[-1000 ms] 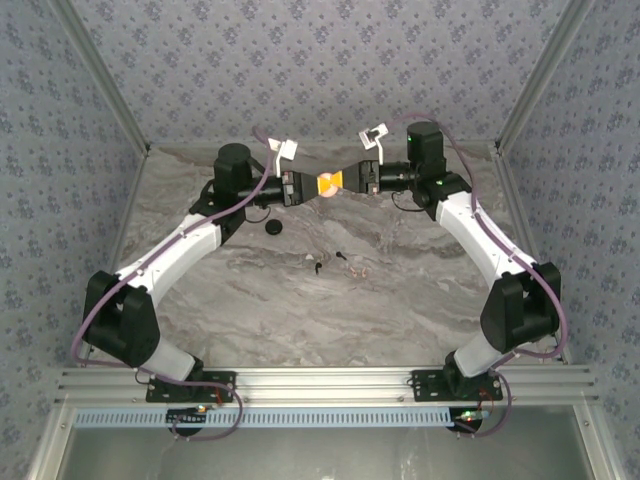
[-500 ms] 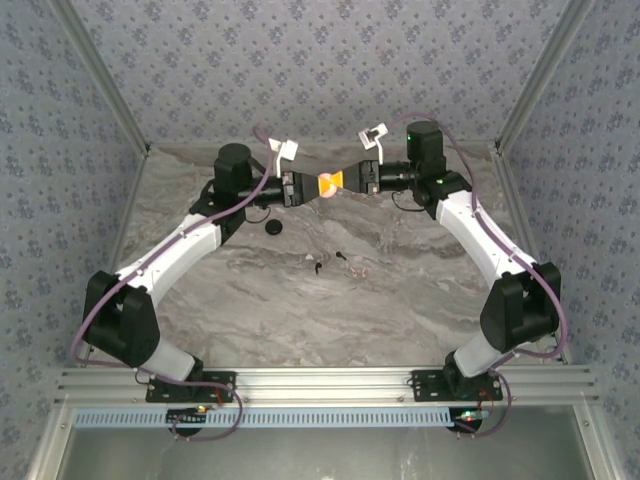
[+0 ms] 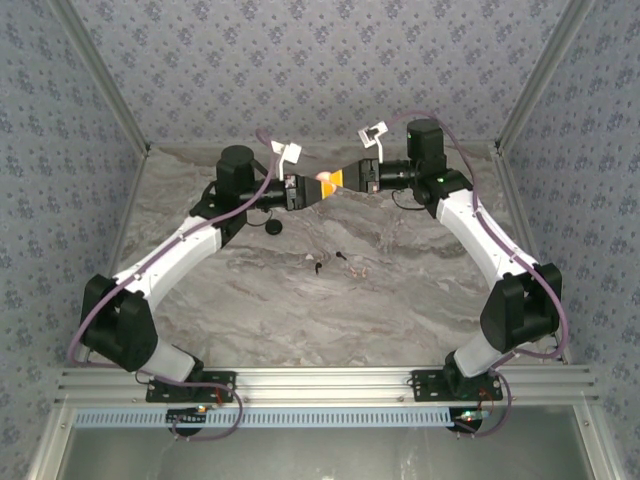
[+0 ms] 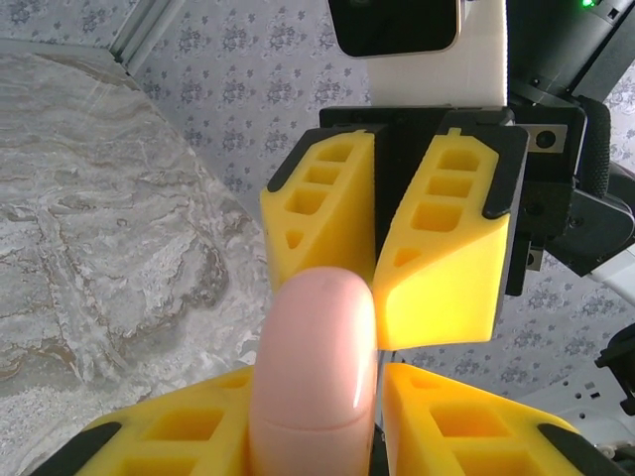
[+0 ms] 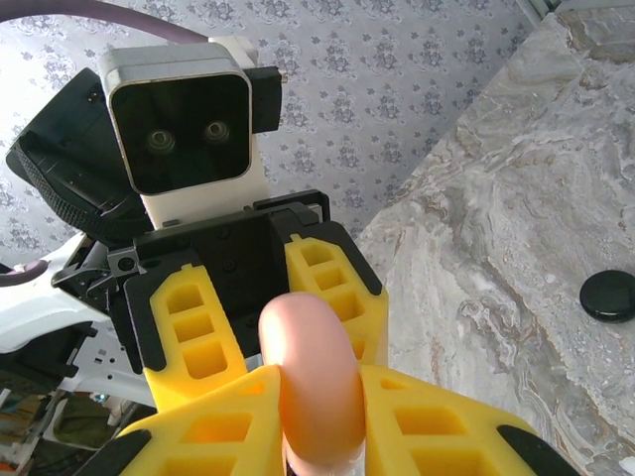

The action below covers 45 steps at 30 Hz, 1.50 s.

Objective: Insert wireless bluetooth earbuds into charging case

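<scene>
**Spotter:** What's moved?

**Me:** In the top view my left arm (image 3: 180,245) has leaned slightly leftward. The left gripper (image 3: 308,187) flanks the pink charging case (image 4: 316,367), upper centre; I can't tell if it presses. My right gripper (image 3: 338,180) is clamped on the far end.

**Spotter:** Earbuds? Room?

**Me:** The earbuds (image 3: 318,267) lie mid-frame, with the black disc (image 3: 272,227) to their upper left. Below them is bare table (image 3: 400,310), its edges well apart.
</scene>
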Motion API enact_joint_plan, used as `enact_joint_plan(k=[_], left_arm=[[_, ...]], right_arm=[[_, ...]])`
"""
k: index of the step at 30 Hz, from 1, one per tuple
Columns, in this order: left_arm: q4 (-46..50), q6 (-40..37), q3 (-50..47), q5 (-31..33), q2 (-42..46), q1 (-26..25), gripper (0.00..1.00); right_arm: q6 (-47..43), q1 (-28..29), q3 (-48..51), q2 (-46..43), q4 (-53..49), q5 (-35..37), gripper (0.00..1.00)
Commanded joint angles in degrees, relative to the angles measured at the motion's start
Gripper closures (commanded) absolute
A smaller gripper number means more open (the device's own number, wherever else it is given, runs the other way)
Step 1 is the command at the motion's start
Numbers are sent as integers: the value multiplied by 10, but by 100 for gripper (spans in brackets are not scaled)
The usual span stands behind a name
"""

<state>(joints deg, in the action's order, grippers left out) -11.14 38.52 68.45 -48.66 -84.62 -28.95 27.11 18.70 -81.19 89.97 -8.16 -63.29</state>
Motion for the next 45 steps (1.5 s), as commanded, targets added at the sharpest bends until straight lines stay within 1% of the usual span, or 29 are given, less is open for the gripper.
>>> enact_joint_plan(k=[1,11,12,14,16,19,24,27,32,35,39,41,45], left_arm=[[0,-13,0,4,20,-2,68],[15,-19,-3,5,21,-2,66],[15,-19,-3,5,22,-2,68],[16,-20,-2,4,21,-3,79],[16,-21,0,3,21,-4,87],[18,-27,5,-3,21,-5,89],[42,-52,24,-25,16,-7,91],[50,-59,33,-34,12,-7,91],[62,-70,44,-47,7,-13,91],[71,-75,48,-46,5,-15,90],[78,-77,47,-37,6,-15,83],[83,-79,47,-32,6,-15,78],[87,-81,46,-26,8,-15,73]], right_arm=[[-12,4,-20,-18,-12,-2,78],[-12,1,-23,-23,-14,9,76],[-12,2,-23,-23,-15,8,76],[-12,2,-22,-23,-15,6,76],[-14,2,-22,-23,-17,5,76],[-30,4,-25,-24,-37,5,73],[-74,11,-40,-26,-92,1,64],[-85,13,-44,-26,-103,-3,61],[-91,17,-49,-23,-107,-12,61],[-100,21,-57,-22,-118,-15,66],[-101,20,-57,-30,-122,9,73],[-94,17,-55,-35,-114,16,75],[-89,14,-55,-39,-109,16,76]])
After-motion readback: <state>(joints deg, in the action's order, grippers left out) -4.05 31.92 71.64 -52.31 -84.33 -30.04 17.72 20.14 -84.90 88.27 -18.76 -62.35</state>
